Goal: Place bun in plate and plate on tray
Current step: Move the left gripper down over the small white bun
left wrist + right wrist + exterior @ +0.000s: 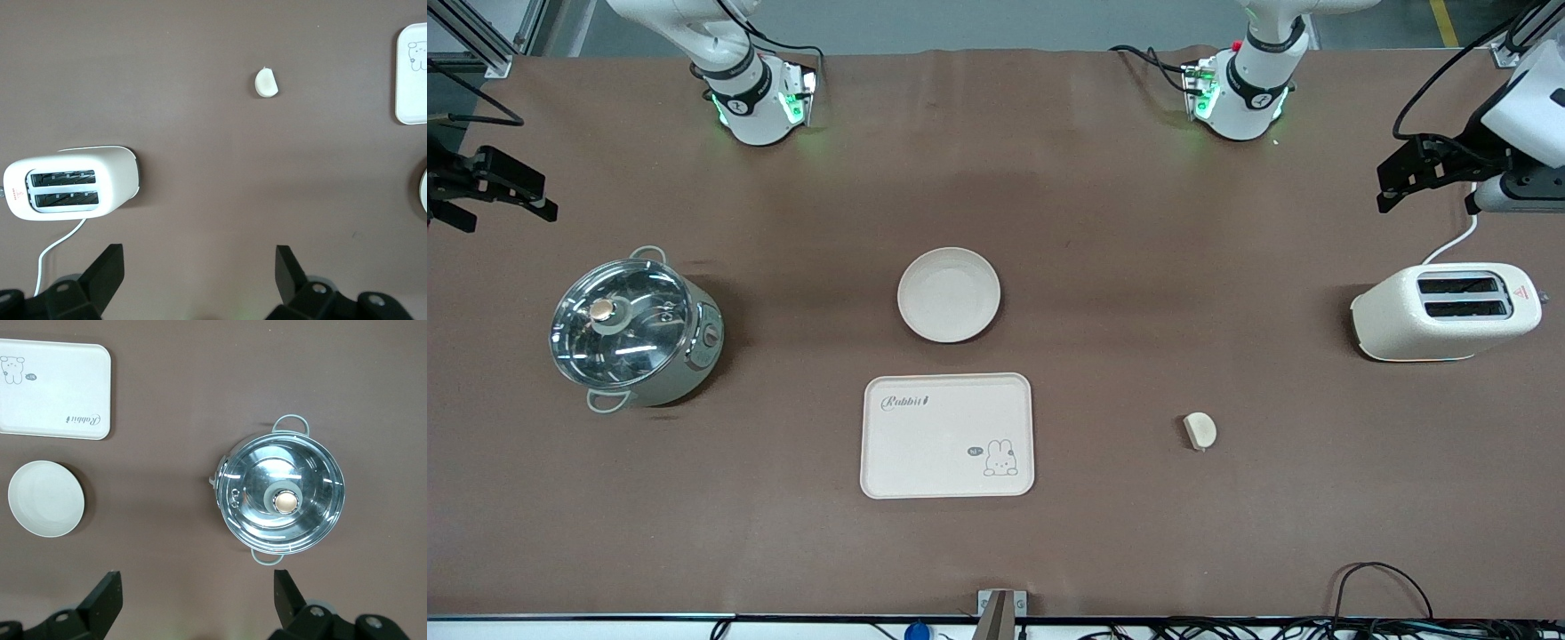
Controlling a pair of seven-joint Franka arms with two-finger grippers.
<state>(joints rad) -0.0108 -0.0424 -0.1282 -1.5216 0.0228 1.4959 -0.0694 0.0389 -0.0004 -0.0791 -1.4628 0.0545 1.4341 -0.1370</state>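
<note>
The bun (1200, 431) lies on the brown table toward the left arm's end, beside the tray and apart from it; it also shows in the left wrist view (267, 83). The empty plate (949, 294) (47, 498) sits mid-table, just farther from the front camera than the empty tray (907, 444) (53, 390). My left gripper (1389, 188) (199, 257) is open and empty, high over the table's edge near the toaster. My right gripper (534, 197) (196, 580) is open and empty, high over the table's other end near the pot.
A steel pot with a glass lid (633, 329) (283, 495) stands toward the right arm's end. A cream toaster (1445, 311) (67, 190) with a white cord stands toward the left arm's end. Cables run along the table's near edge.
</note>
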